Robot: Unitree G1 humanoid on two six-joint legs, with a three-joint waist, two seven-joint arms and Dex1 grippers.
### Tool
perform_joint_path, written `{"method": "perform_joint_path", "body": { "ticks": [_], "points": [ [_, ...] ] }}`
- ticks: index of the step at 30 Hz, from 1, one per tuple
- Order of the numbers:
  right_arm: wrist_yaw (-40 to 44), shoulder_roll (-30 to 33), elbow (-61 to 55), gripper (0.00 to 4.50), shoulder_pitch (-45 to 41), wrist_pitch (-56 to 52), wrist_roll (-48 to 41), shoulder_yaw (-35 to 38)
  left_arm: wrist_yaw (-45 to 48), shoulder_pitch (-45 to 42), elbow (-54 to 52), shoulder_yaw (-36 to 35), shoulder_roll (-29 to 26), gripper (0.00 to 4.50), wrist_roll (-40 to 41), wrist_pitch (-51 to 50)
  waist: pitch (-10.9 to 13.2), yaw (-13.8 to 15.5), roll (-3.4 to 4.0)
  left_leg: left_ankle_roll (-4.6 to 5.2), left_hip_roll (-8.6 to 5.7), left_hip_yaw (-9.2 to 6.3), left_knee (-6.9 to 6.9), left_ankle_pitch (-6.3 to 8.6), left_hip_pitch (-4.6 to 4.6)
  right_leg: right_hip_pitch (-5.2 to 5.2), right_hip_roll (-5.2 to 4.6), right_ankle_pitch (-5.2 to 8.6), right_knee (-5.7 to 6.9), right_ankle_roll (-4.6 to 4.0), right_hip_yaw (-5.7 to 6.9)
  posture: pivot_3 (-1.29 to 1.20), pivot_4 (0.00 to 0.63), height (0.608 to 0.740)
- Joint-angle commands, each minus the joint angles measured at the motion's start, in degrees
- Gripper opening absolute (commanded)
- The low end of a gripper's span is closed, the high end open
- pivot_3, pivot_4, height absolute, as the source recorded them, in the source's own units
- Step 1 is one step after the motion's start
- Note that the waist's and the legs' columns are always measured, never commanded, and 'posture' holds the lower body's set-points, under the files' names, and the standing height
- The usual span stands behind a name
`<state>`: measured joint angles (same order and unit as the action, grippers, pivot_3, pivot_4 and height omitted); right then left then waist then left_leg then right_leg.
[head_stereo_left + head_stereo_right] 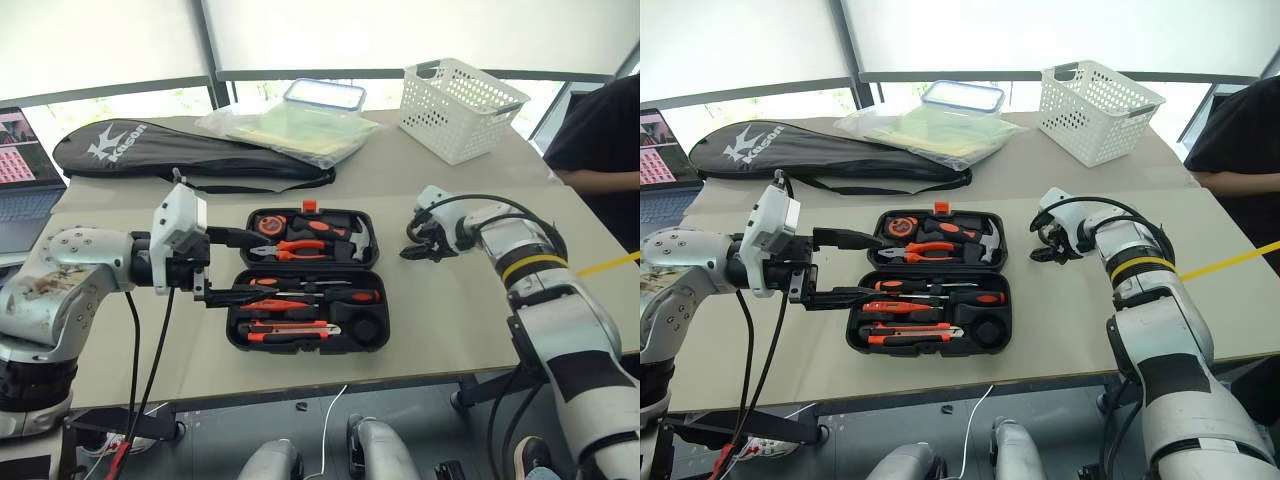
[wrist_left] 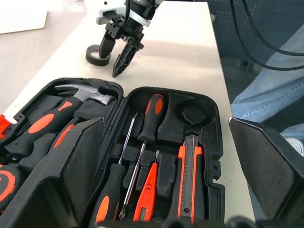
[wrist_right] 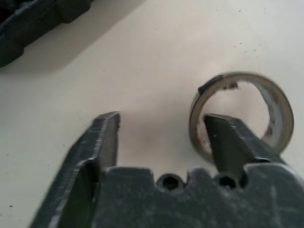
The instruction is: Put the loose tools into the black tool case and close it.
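Right wrist view: right gripper [image 3: 161, 137] jaws parted, one finger inside the tape roll [image 3: 240, 111], not clamped. Roll lies on the table [image 3: 156, 57] beside the open case [image 1: 305, 280]. Left gripper [image 1: 235, 268] spread wide over the case.

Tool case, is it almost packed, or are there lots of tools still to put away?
Almost. The screwdrivers, tester pen and utility knife already lie in the open black tool case. The tape roll is on the table beside it; the right gripper has one finger inside the ring, jaws not yet clamped. Left: seat the tape, close the lid.
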<state>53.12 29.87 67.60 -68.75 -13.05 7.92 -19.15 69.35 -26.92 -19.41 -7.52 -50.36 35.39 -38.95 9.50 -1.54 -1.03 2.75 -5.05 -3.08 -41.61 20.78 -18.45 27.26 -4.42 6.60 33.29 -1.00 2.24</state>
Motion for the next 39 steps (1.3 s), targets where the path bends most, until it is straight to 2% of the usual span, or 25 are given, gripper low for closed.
{"method": "perform_joint_path", "body": {
  "ticks": [1, 5, 6, 7, 9, 11, 13, 15, 19, 25, 35, 37, 39],
  "points": [
    [-1.6, -0.1, 1.3, 1.58, -1.7, 3.6, 1.2, 1.8, -0.2, 0.1, -1.4, -0.5, -1.0, 4.50, 0.6, 1.2, 0.0, -0.1, 0.00, 0.00, 0.00, -0.01, 0.01, 0.00, 0.00, 0.00, 0.00, 0.00, 0.00, 0.00, 0.00, 0.00, 0.150, 0.740],
    [-1.3, 0.8, 1.5, 0.17, -2.0, 6.1, 1.7, 2.7, -0.2, 0.0, -1.3, -0.2, -0.9, 4.50, 0.6, 1.4, 0.0, -0.4, 0.00, 0.00, -0.01, -0.02, 0.02, 0.00, -0.01, 0.00, 0.00, 0.00, -0.04, 0.00, 0.01, 0.00, 0.150, 0.740],
    [-0.3, 1.1, 1.2, 0.05, -2.1, 6.6, 1.6, 3.1, 0.0, 0.1, -1.4, -0.2, -1.0, 4.50, 0.6, 1.4, 0.0, -0.5, 0.01, 0.00, -0.01, -0.02, 0.02, 0.00, -0.01, 0.00, 0.00, 0.00, -0.04, 0.00, 0.01, 0.00, 0.150, 0.740],
    [1.3, 1.4, 0.4, 0.05, -2.4, 6.8, 1.2, 3.7, 0.2, 0.1, -1.4, -0.1, -1.1, 4.50, 0.7, 1.4, 0.0, -0.6, 0.01, 0.00, -0.01, -0.02, 0.02, 0.00, -0.01, 0.00, 0.00, 0.00, -0.05, 0.00, 0.01, 0.00, 0.150, 0.740],
    [10.1, 1.6, -5.5, 0.05, -1.9, 6.3, -2.8, 6.0, 1.0, 0.3, -1.6, 0.2, -1.5, 4.50, 0.7, 1.5, 0.0, -0.8, 0.04, 0.00, -0.01, -0.02, 0.02, 0.00, -0.01, 0.00, 0.00, 0.00, -0.05, 0.00, 0.01, 0.00, 0.150, 0.740],
    [21.5, 2.4, -20.7, 0.05, 2.6, 0.9, -9.9, 7.9, 1.8, 0.8, -1.8, 0.6, -2.0, 4.50, 0.8, 1.6, 0.1, -0.9, 0.12, 0.00, 0.00, -0.02, 0.02, 0.00, -0.02, 0.01, 0.00, 0.00, -0.04, 0.00, 0.00, 0.00, 0.150, 0.740],
    [29.9, 5.4, -42.0, 0.05, 10.8, -9.4, -18.1, 7.7, 2.5, 1.7, -2.3, 0.9, -2.4, 4.50, 0.8, 2.0, 0.1, -0.9, 0.18, 0.00, 0.06, -0.06, 0.04, 0.00, -0.02, 0.01, 0.02, 0.00, -0.04, 0.00, 0.01, 0.00, 0.150, 0.740],
    [33.4, 9.6, -60.8, 0.05, 20.2, -14.4, -22.2, 5.7, 3.6, 3.0, -3.2, 1.8, -3.0, 4.50, 0.4, 3.3, 0.1, -0.4, 0.18, 0.00, 0.15, -0.22, 0.10, 0.01, -0.08, 0.04, 0.05, 0.00, 0.18, 0.00, 0.09, 0.00, 0.150, 0.740],
    [31.2, 12.8, -77.7, 0.05, 29.9, -17.4, -22.7, 3.0, 5.5, 3.9, -3.7, 3.1, -4.1, 4.50, 0.2, 4.4, 0.1, 0.6, 0.18, 0.04, 0.02, -0.19, 0.18, 0.02, -0.11, 0.06, 0.03, 0.02, 0.15, 0.05, 0.08, 0.00, 0.150, 0.740],
    [27.6, 14.7, -80.7, 0.05, 33.5, -14.4, -17.1, -1.4, 7.5, 3.2, -3.9, 4.7, -5.1, 4.50, 0.9, 4.6, 0.1, 0.8, 0.17, 0.03, 0.00, -0.03, -0.01, 0.03, 0.08, -0.09, 0.04, 0.03, 0.12, 0.08, 0.05, 0.00, 0.150, 0.740],
    [26.7, 14.8, -81.0, 0.05, 34.7, -12.7, -14.9, -4.2, 7.1, 1.8, -3.8, 6.1, -4.4, 4.50, 0.7, 4.9, 0.1, 0.8, 0.16, 0.03, -0.01, -0.03, 0.00, 0.02, 0.09, -0.05, 0.04, 0.06, 0.19, 0.05, 0.06, 0.00, 0.150, 0.740],
    [27.4, 15.5, -82.0, 0.78, 34.7, -12.9, -15.1, -4.4, 7.0, 1.6, -3.6, 6.2, -4.4, 4.50, 0.7, 5.0, 0.1, 0.8, 0.16, 0.02, 0.00, -0.03, 0.00, 0.02, 0.10, -0.05, 0.04, 0.07, 0.20, 0.05, 0.05, 0.00, 0.150, 0.740],
    [28.6, 16.5, -82.9, 1.31, 34.5, -13.2, -15.5, -4.6, 7.0, 1.4, -3.4, 6.2, -4.4, 4.50, 0.6, 5.0, 0.1, 0.8, 0.16, 0.02, 0.00, -0.03, 0.00, 0.02, 0.10, -0.05, 0.04, 0.07, 0.20, 0.04, 0.05, 0.00, 0.150, 0.740]
  ]
}}
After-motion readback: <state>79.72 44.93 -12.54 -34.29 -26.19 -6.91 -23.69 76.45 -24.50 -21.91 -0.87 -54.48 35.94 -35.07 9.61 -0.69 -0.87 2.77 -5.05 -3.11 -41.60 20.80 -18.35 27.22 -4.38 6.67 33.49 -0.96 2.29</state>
